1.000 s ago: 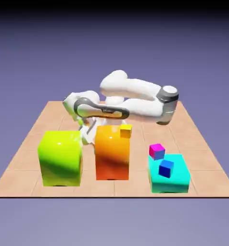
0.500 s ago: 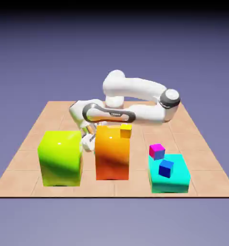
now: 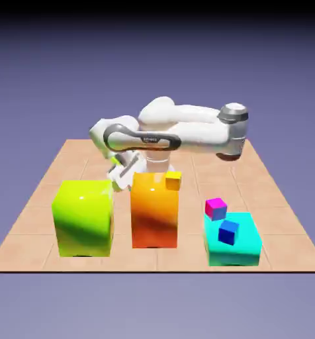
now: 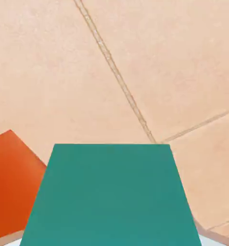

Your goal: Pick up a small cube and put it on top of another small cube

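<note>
Tiled table (image 3: 279,218): tan surface filling the middle of the exterior view; in the hand view its tiles and grout lines occupy the upper and right portions of the frame.

White arm (image 3: 186,132): folded low across the upper middle of the exterior view, the hand dropping behind the gap between the two tallest blocks.

Yellow-green block (image 3: 84,217): lower left of the exterior view, standing on the table.

Orange block (image 3: 155,210): centre of the exterior view, just right of the yellow-green block and apart from it. A small yellow cube (image 3: 173,180) rests on its upper right corner. An orange-red face shows at the lower left of the hand view.

Large cyan block (image 3: 233,240): lower right of the exterior view. A small dark-blue cube (image 3: 228,232) sits on its top; a magenta cube (image 3: 216,208) stands at its upper left corner.

Gripper (image 3: 122,177): closed down tight. The small cube (image 4: 110,197) fills the lower middle of the hand view, teal-green, seated between the fingertips and hiding them; it is clamped there. In the exterior view the cube is hidden.
</note>
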`<action>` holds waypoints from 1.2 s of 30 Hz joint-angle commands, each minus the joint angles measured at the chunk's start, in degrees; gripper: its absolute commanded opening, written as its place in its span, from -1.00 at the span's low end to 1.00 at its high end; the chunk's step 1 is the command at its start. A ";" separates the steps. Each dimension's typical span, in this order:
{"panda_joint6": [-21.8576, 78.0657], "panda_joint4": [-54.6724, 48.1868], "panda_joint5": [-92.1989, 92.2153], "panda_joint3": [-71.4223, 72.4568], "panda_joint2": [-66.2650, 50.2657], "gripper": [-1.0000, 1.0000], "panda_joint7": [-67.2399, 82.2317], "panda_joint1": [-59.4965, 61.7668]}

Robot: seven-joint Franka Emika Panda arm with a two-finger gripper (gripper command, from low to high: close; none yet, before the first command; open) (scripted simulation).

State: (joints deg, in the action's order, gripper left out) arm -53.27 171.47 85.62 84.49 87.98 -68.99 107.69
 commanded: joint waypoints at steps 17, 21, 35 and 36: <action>-13.11 -10.62 -20.34 -30.18 -25.25 -1.00 -6.52 -13.66; -21.40 -12.57 -18.56 -32.39 -29.21 -1.00 -12.84 -21.96; -51.16 -15.44 -11.45 -34.22 -39.31 -1.00 -42.23 -51.04; -53.31 -15.47 -10.90 -34.08 -39.86 -1.00 -44.66 -53.11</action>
State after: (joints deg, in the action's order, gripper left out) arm -106.64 156.00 74.78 50.41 48.12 -113.63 54.58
